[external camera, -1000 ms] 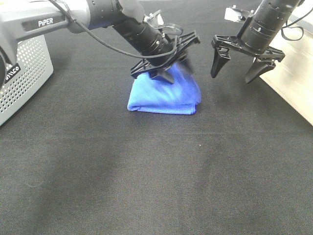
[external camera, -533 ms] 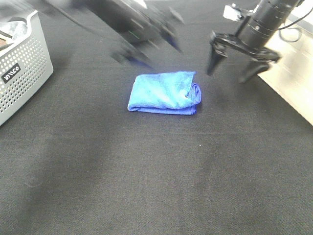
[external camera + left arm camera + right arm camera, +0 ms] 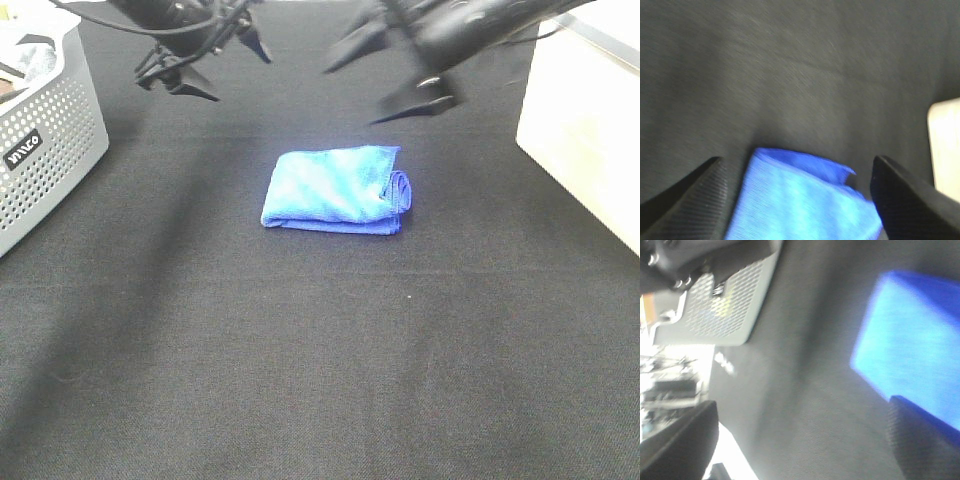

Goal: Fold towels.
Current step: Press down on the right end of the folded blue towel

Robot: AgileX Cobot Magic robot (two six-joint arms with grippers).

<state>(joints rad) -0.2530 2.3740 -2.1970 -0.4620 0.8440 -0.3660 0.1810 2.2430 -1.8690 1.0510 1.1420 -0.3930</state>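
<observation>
Towel (image 3: 337, 190) sat folded into a compact blue rectangle on the black cloth-covered table (image 3: 300, 360), roughly mid-table, nothing touching it. Layered fold edges were bunched on its right side in the high cam; the rest lay flat.

Left gripper (image 3: 198, 58) was up at the far-left of the table, well apart from the towel, jaws spread wide — nothing between them. Left wrist cam agreed: both fingers (image 3: 687, 197) far apart, only towel (image 3: 800, 200) and table cloth visible in the gap below.

Right gripper (image 3: 390, 72) was above the far side of the table, beyond the towel, motion-blurred in the high cam. Jaws looked parted and held nothing. Right wrist cam was blurry too, but showed the two fingertips (image 3: 677, 445) wide apart w/ the towel (image 3: 912, 352) on the table beneath, not in contact.

Grey perforated basket (image 3: 45, 140) stood at the left table edge — some cloth inside, can't tell what. White box-like surface (image 3: 580, 140) at right edge.
</observation>
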